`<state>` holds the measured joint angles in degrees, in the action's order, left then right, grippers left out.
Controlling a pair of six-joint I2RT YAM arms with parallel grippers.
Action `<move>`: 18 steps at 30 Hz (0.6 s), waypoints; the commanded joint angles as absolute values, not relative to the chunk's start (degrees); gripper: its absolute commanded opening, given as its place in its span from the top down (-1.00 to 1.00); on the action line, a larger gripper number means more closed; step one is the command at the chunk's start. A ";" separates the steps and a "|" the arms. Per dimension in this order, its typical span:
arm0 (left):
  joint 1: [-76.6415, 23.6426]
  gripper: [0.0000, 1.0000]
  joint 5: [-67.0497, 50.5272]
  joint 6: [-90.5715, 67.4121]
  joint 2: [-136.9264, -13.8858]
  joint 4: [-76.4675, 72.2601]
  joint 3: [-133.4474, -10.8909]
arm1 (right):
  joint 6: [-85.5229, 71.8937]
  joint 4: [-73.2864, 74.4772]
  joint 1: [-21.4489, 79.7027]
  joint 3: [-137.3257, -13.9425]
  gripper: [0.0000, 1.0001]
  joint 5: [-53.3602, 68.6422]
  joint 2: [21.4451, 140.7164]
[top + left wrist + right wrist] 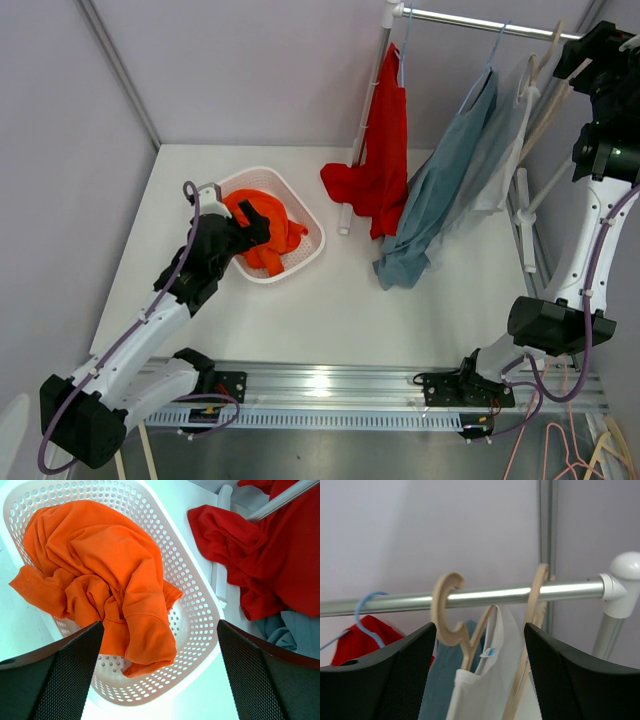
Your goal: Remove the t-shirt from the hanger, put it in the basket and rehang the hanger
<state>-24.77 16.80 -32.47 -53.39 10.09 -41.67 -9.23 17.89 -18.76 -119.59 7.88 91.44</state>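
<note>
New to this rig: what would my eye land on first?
The orange shirt heaped in the white basket at the left of the table, under the open left hand. The red shirt hangs from the rail at the back, trailing onto the table. The right hand is up by the wooden hangers there.

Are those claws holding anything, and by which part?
Nothing is held. The left gripper hangs open over the orange shirt; the right gripper is open before the wooden hangers.

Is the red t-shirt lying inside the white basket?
No, the white basket holds an orange garment; the red t-shirt hangs from the rail beside it.
</note>
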 commanded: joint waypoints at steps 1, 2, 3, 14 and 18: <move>-25.84 -0.99 18.63 -31.29 -51.77 10.37 -42.01 | -10.02 22.32 -17.23 -124.01 -0.52 9.93 92.37; -25.93 -0.99 18.81 -31.20 -51.77 10.63 -42.10 | -10.11 22.50 -16.27 -124.71 -0.52 9.84 92.72; -26.19 -0.99 18.90 -31.11 -51.85 10.63 -42.10 | -10.11 22.67 -15.82 -125.06 -0.53 9.32 93.42; -26.46 -0.99 19.42 -30.41 -52.82 10.28 -41.92 | -9.06 23.91 -11.16 -128.58 -0.42 5.45 98.96; -26.46 -0.99 19.42 -30.15 -53.35 9.76 -41.92 | -7.65 22.85 -9.58 -128.67 -0.37 2.38 99.93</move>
